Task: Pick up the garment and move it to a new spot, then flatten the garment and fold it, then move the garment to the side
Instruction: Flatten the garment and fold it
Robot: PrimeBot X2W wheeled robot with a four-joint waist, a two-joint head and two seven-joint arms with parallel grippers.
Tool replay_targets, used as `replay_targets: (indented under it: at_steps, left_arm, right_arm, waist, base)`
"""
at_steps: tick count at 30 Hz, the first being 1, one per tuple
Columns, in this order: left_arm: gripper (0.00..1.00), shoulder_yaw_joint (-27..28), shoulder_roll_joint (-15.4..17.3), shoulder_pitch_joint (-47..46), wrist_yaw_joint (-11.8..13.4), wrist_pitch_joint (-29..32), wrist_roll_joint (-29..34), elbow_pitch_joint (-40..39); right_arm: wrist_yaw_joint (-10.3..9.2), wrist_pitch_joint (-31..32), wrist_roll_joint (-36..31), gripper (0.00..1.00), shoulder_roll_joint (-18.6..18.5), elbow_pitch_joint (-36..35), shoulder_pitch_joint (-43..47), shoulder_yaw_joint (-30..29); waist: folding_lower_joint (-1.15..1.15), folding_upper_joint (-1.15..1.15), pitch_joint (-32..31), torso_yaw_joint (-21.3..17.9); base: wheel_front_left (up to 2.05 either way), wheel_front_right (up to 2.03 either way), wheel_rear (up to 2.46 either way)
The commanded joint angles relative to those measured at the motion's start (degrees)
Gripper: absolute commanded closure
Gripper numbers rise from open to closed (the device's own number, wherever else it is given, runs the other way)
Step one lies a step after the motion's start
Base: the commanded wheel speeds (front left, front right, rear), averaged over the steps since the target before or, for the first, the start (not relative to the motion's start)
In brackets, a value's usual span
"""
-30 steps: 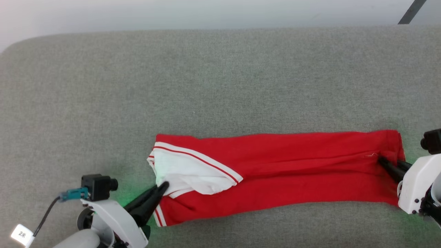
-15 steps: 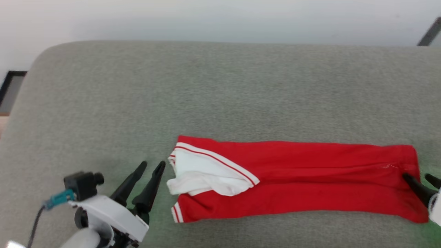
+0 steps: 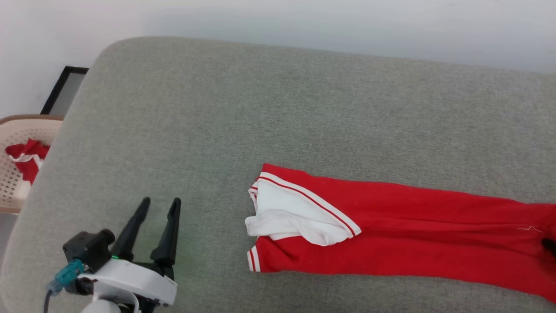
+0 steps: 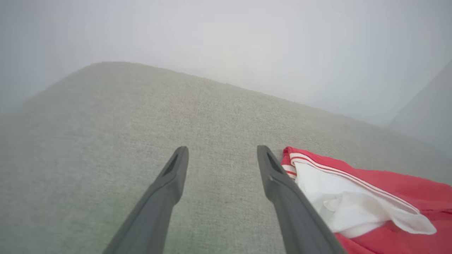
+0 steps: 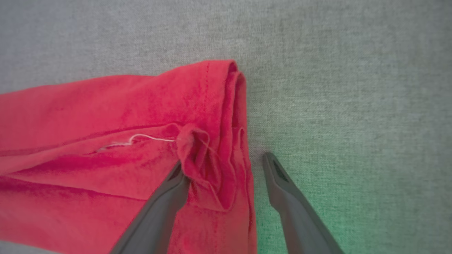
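Note:
The red garment (image 3: 404, 234) lies stretched out flat on the grey cushion (image 3: 260, 108). Its white end panel (image 3: 295, 215) is crumpled at the left end. My left gripper (image 3: 160, 201) stands open to the left of that end, apart from the cloth. In the left wrist view the left gripper (image 4: 222, 151) has bare cushion between its fingers and the garment (image 4: 356, 201) beside its right finger. My right gripper (image 5: 224, 162) is open astride the red end of the garment (image 5: 106, 116), with a raised pinch of cloth standing between its fingers.
A pale perforated basket (image 3: 26, 118) with red and white cloth inside stands off the cushion's left edge. A black-framed panel (image 3: 65, 89) leans behind it. The cushion's rounded far left corner (image 3: 108, 48) is near; bare cushion stretches beyond the garment.
Both grippers have opened and let go of the garment. The left gripper has drawn back to the left of the white end. The head camera has turned left.

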Motion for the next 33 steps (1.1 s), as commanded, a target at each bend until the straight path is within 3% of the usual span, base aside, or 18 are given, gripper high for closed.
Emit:
replay_targets:
  at_steps: [1, 7, 12, 13, 14, 16, 33]
  left_arm:
    - [0.00, 1.7, -0.9, 0.6, 0.3, 0.0, 4.0, -0.7]
    - [0.00, 6.8, -4.2, 1.7, 0.8, 0.0, 17.3, -2.5]
    - [0.00, 8.8, -7.1, 2.4, -0.2, 0.0, 23.4, -2.0]
    - [0.00, 9.4, -7.5, 2.5, -0.5, 0.0, 24.1, -1.9]
    - [0.00, 9.8, -8.1, 2.6, -0.8, 0.0, 24.5, -1.7]
    - [0.00, 11.0, -9.0, 2.7, -1.3, 0.0, 25.4, -1.7]
    - [0.00, 17.6, -12.2, 3.5, -2.9, 0.0, 30.3, -3.5]
  right_arm:
    - [-0.02, 1.6, -0.5, 0.00, 1.3, 0.5, 0.9, -0.2]
    - [0.00, 7.1, -3.4, 0.00, 4.5, 1.9, -0.2, 0.1]
    - [0.09, 8.1, -5.2, 0.00, 7.7, 3.2, 0.1, 1.4]
    - [0.14, 8.1, -5.5, 0.09, 8.2, 3.3, 0.2, 1.8]
    - [0.14, 7.9, -5.7, 0.55, 8.6, 3.4, 0.2, 2.0]
    - [0.15, 7.4, -5.6, 1.00, 9.2, 3.2, -0.3, 2.1]
    - [-0.05, -3.0, -6.2, 1.00, 4.7, 3.7, -5.9, -6.3]
  waist:
    - [0.00, 0.00, -0.2, 0.6]
    - [0.00, 0.00, -0.5, 0.6]
    - [0.00, 0.00, -0.3, 0.3]
    - [0.00, 0.00, -0.3, 0.2]
    - [0.00, 0.00, -0.3, 0.1]
    - [0.00, 0.00, -0.1, -0.2]
    - [0.00, 0.00, 1.5, -6.6]
  base:
    - [0.00, 0.00, 0.00]
    - [0.00, 0.00, 0.00]
    - [0.00, 0.00, 0.00]
    - [0.00, 0.00, 0.00]
    - [0.00, 0.00, 0.00]
    - [0.00, 0.00, 0.00]
    - [0.00, 0.00, 0.00]
